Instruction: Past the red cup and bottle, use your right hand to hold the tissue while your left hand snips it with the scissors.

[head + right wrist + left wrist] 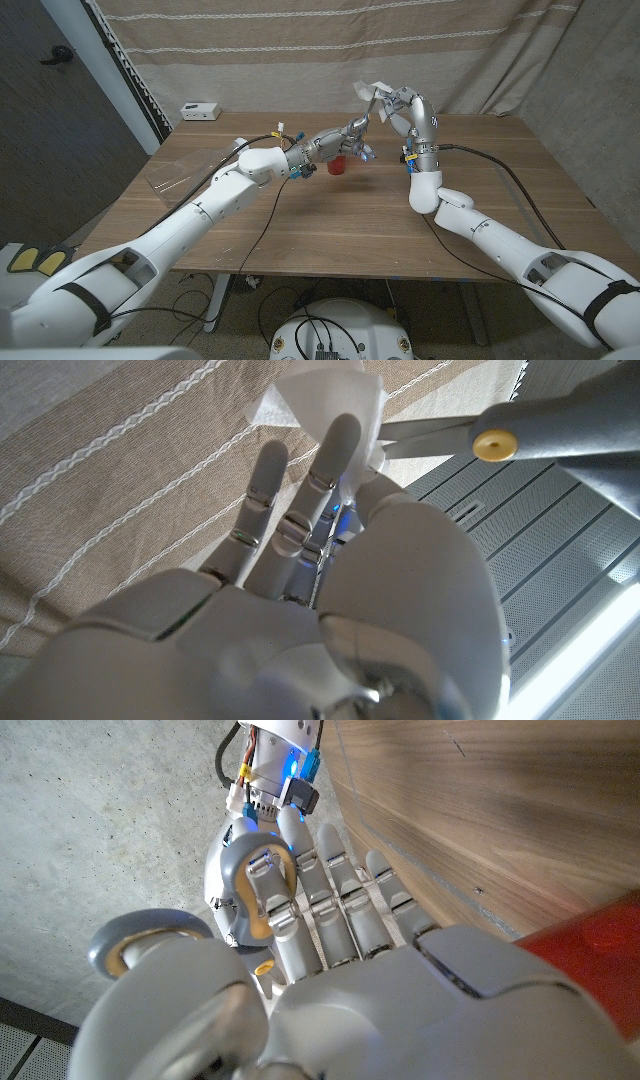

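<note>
Above the table's far middle, my right hand [408, 112] is raised and pinches a white tissue [374, 91] at its fingertips. The tissue [320, 395] stands up past my right hand [330, 590]. My left hand [348, 134] grips grey scissors [372, 110] that point up toward the tissue. The scissors [520, 440], with a yellow pivot, reach the tissue's edge beside my fingers. Their grey loop handles [245, 880] sit around the fingers of my left hand [350, 970]. A red cup [337, 166] stands on the table under my left hand and appears again as the red cup [590, 935].
A bluish glow shows on my left hand's fingertips, just above the cup. A white box [200, 110] sits at the table's [330, 225] back left corner, and a clear plastic sheet [168, 176] lies near the left edge. A striped curtain hangs behind.
</note>
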Controlling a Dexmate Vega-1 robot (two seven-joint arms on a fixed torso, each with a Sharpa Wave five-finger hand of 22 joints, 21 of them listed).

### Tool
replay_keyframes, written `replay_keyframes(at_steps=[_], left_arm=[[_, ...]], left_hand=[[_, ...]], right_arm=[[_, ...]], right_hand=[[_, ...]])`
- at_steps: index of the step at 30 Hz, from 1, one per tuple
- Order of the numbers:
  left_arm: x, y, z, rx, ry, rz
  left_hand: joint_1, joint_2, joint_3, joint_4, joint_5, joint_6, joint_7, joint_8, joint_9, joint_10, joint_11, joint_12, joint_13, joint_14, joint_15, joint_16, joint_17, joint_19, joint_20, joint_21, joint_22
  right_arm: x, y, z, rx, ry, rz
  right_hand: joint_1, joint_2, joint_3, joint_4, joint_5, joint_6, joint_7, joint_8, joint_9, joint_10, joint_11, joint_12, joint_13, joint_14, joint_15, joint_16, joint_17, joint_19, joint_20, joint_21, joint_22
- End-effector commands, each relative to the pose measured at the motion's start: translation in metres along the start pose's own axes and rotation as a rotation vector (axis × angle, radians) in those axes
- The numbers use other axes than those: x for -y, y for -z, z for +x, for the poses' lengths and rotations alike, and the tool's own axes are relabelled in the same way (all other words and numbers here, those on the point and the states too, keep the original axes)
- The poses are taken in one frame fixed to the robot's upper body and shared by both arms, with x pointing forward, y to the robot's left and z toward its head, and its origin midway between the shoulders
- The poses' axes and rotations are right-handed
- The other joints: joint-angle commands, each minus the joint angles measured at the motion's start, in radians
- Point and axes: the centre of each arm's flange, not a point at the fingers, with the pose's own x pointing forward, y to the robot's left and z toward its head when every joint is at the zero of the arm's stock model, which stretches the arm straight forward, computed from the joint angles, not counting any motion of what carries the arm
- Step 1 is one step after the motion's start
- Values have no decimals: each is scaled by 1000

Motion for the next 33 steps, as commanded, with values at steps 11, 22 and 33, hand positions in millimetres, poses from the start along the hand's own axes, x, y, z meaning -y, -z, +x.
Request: replay_keyframes(at_steps=[11, 22, 33], left_arm=[[4, 1, -1, 15, 0, -17], [4, 2, -3, 20, -3, -22], [3, 2, -3, 31, -7, -26]], left_hand=[[60, 53, 30, 0, 10, -17, 32, -3, 0, 48, -47, 8, 1, 6, -114, 6, 3, 2, -3, 4, 2], [144, 138, 77, -19, 9, -9, 32, -2, -5, 57, -44, 11, -3, 9, -117, 4, 0, 3, -7, 9, 3], [213, 196, 113, -42, -2, 1, 25, -1, -13, 71, -45, 15, -6, 17, -123, 2, -7, 5, -11, 15, 4]], right_arm=[[0, 1, 0, -26, -8, 36], [0, 1, 0, -34, -12, 39], [-2, 0, 1, -37, -18, 49]], right_hand=[[0, 13, 9, 0, -1, 0, -1, 8, -2, 6, 3, 0, 5, 0, -4, -6, 0, -5, -132, 4, 0], [-2, 13, 10, 0, -1, -1, 1, 9, -5, 6, 3, 1, 8, 1, -4, -11, -1, -4, -132, 4, 0], [-3, 13, 11, 0, -1, -3, 1, 10, -7, 7, 4, 0, 8, 3, -4, -14, -3, -5, -131, 3, -1]])
